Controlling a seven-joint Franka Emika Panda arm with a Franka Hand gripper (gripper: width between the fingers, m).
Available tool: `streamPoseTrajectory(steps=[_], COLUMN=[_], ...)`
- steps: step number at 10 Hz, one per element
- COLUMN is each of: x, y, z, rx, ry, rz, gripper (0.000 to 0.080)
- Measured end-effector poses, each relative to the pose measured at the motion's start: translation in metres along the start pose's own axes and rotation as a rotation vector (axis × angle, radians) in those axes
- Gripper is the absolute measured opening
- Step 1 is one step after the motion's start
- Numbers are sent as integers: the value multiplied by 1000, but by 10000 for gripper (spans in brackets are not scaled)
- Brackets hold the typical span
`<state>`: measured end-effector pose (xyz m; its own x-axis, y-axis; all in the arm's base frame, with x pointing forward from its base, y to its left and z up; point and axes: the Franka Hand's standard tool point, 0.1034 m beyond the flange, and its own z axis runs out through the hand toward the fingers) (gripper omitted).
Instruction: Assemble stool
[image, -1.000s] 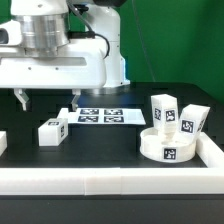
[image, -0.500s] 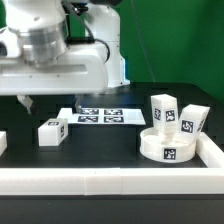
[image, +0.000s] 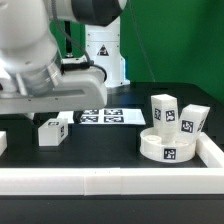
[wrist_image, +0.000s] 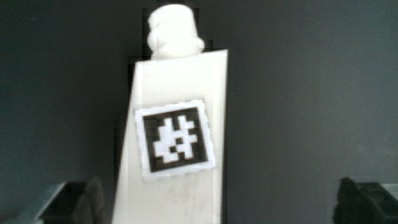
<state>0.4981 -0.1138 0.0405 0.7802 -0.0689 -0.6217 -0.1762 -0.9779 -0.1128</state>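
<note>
In the wrist view a long white stool leg (wrist_image: 173, 140) with a square tag and a round peg at one end lies on the black table. My gripper (wrist_image: 217, 205) is open above it. The leg sits between the two dark fingertips (wrist_image: 71, 205), close to one and well apart from the other. In the exterior view the round seat disc (image: 168, 148) lies at the right with two legs (image: 163, 110) standing against it. Another leg (image: 52, 130) lies left of centre, and the end of the border rail is at the left edge. My fingertips show below the hand there.
The marker board (image: 108, 117) lies flat behind the middle of the table. A long white border rail (image: 110, 181) runs along the front and up the right side. The arm's white body (image: 45, 60) fills the upper left of the exterior view.
The arm has swung down. The stool parts have not moved.
</note>
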Motion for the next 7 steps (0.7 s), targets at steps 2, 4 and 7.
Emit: streamPoseTrajectory(steps=[2, 4, 7], x=[0, 4, 3], y=[1, 14, 17], z=[4, 0, 1], rx=[11, -19, -15], ry=[-81, -69, -74], rz=[2, 9, 13], gripper=[649, 649, 649])
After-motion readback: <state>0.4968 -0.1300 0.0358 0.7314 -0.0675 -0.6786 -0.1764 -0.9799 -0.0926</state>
